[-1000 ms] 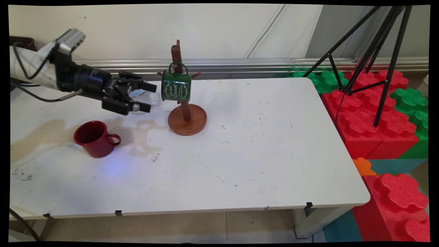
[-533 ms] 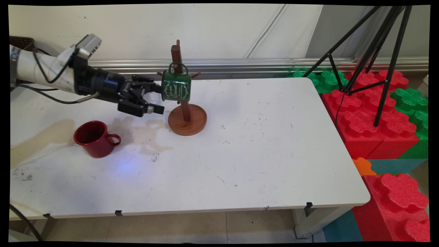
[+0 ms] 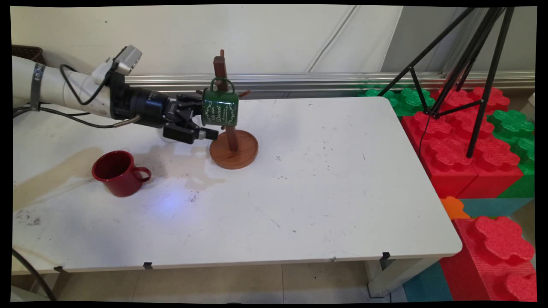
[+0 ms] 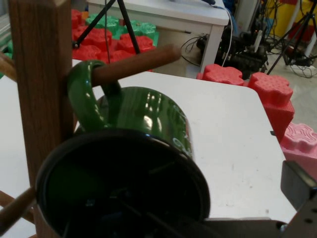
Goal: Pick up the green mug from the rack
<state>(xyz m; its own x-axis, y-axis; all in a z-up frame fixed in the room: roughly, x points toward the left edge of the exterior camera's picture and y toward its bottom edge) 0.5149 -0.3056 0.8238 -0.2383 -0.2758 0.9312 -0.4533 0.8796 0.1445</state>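
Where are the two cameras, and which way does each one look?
Main view: above the near side of the white table, facing the far wall; shows the white arm and black gripper at the green enamel mug hanging on the brown wooden mug stand, with a red mug nearby.
Hand view: on the hand, looking into the green mug's mouth; black gripper parts show at the bottom.
Both show the green mug, stand and table.
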